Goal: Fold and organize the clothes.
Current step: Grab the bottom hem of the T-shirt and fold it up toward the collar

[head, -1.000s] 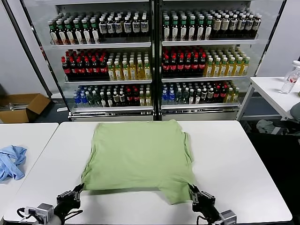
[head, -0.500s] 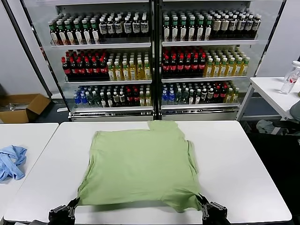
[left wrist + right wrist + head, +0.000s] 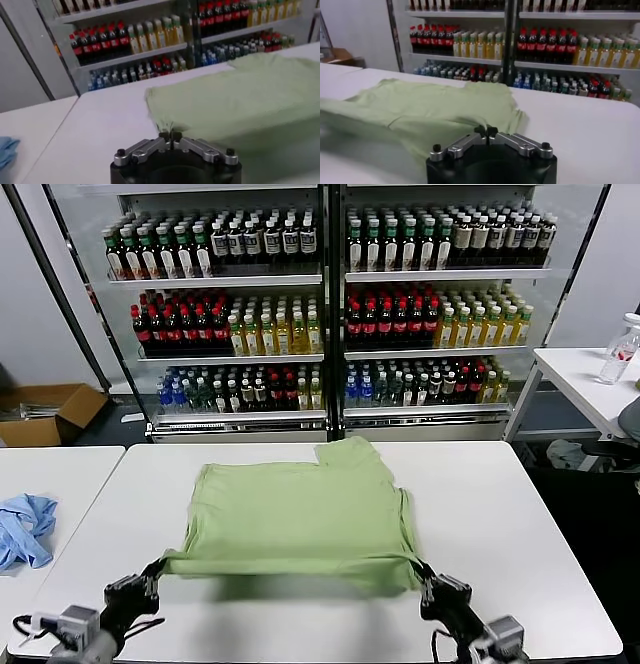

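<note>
Shirt (image 3: 295,524): light green, lying back side up on the white bench (image 3: 520,534); no buttons or printed graphic show. The far part rests flat on the bench; the near side edge is lifted off it and stretched between the two tools.
Left tool (image 3: 152,572): fingers closed, pinching the near left corner of the shirt hem. In the left wrist view the left tool (image 3: 170,136) has its fingertips pressed together with a tuft of green cloth rising between them.
Right tool (image 3: 425,576): fingers closed, pinching the shoulder end of the near side edge. In the right wrist view the right tool (image 3: 485,131) shows its tips meeting; the cloth at the pinch is hard to see there, but the shirt spreads away just beyond.
Governing relation: the shirt lies ahead of both tools, toward the drinks fridge (image 3: 330,314). The lifted side edge runs left to right, parallel to the near bench edge.
Arm proximity: each tool holds its own corner; neither is nearer to the shirt as a whole.
Judged step: near side edge raised for a fold away from the robot, onto the flat far part.
Next move requires: both tools travelling forward together at equal height, so the side edge stays straight and lands square.
Risk: uneven travel would skew the fold line.
Other items: blue garment (image 3: 25,529) on the neighbouring bench to the left, well apart.
</note>
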You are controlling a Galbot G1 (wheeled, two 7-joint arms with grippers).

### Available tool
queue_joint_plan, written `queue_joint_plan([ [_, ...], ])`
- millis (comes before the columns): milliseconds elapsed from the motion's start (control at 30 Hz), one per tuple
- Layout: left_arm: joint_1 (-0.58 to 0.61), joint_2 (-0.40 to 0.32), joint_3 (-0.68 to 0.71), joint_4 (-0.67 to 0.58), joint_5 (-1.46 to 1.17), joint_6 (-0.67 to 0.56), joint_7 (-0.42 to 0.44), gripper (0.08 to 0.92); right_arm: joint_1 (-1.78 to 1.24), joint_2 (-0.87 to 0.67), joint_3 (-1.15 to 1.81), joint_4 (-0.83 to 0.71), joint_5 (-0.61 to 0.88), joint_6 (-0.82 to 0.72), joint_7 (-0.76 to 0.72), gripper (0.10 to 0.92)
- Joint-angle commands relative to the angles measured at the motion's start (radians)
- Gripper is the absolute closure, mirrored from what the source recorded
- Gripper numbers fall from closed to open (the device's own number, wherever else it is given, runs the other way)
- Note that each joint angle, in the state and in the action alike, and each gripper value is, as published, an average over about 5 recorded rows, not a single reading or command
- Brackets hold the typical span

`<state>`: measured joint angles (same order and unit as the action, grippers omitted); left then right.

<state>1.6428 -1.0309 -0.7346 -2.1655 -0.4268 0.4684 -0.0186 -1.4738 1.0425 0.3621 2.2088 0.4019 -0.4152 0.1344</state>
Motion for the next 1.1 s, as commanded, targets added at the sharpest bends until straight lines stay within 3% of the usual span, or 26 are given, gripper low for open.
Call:
queue_joint_plan([
  [33, -0.347, -0.010, 0.159, 0.261, -0.020, -0.038, 0.010, 0.912, 0.213, 0.035, -0.071, -0.140, -0.013, -0.039, 0.013, 0.921],
  [567, -0.479, -0.011, 0.241, 0.452, 0.008, -0.054, 0.042, 0.911, 0.274, 0.067, -0.114, -0.257, -0.050, -0.051, 0.016, 0.921],
  [667, -0.509, -0.024, 0.268, 0.524, 0.072, -0.055, 0.040, 0.872, 0.282, 0.085, -0.132, -0.286, -0.062, -0.068, 0.025, 0.895],
  [867, -0.494, -0.024, 0.262, 0.558, 0.105, -0.079, 0.033, 0.707, 0.253, 0.091, -0.111, -0.263, -0.066, -0.092, 0.046, 0.735],
  [1100, -0.261, 0.076, 0.147, 0.299, -0.011, -0.070, 0.030, 0.516, 0.041, 0.033, -0.019, -0.036, -0.063, -0.110, 0.049, 0.535],
])
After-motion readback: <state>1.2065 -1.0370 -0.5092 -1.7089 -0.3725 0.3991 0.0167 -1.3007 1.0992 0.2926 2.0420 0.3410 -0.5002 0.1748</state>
